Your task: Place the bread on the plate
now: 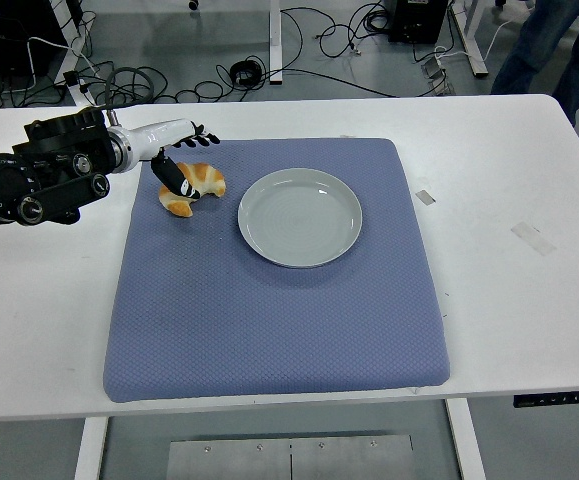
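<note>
Left hand (181,150) fingers (205,140) spread, released; thumb touches bread (193,187) on mat, left of plate (300,217).

left arm (39,182): bulky black housing, round screws | forearm white | left hand (181,160): black fingers
</note>
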You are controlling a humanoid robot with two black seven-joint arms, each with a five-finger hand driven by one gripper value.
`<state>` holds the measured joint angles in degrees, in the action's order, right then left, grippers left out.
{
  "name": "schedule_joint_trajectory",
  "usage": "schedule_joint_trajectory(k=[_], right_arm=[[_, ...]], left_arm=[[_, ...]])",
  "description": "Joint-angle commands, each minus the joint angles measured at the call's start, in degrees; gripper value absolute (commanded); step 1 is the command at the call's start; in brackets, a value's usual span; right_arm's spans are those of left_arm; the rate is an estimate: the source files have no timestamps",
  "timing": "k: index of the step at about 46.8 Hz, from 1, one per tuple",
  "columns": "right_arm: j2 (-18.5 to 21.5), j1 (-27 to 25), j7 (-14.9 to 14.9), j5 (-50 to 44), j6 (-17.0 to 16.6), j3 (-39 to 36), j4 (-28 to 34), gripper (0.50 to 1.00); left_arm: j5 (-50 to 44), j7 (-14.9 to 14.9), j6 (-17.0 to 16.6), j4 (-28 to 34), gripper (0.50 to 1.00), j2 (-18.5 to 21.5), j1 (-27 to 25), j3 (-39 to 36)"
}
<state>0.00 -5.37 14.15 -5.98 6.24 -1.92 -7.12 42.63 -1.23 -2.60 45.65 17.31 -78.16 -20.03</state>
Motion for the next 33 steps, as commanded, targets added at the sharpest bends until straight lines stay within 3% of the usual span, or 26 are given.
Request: schedule_joint_trajectory(k=[1,11,15,19,29,33], right_arm=[[0.00,0.00,0.00,0.00,0.00,0.07,0.00,1.000],[0.00,0.00,0.00,0.00,0.00,-0.01,0.00,1.000],[0.00,0.00,0.00,0.00,0.00,-0.01,0.00,1.000],[0.00,0.00,0.00,0.00,0.00,-0.01,0.00,1.000],[0.00,0.00,0.00,0.00,0.00,-0.01,0.00,1.000],[0.00,0.00,0.00,0.00,0.00,0.07,0.00,1.000]], left_arm=[[0.00,0.00,-0.03,-0.12,0.877,0.00,0.20,-0.01],[0.00,-0.09,-0.47,-0.21,0.874,0.00,0.81,-0.18],[0.00,-0.27,-0.47,-0.21,0.846,0.09,0.99,-0.27],[0.00,-0.27,-0.47,-0.21,0.772,0.09,1.08,-0.27],[0.08,0.00,-1.53,-0.29,0.668,0.00,1.43,-0.54],[0.17,-0.09,-2.40,-0.38,0.592,-0.09,1.34,-0.62]])
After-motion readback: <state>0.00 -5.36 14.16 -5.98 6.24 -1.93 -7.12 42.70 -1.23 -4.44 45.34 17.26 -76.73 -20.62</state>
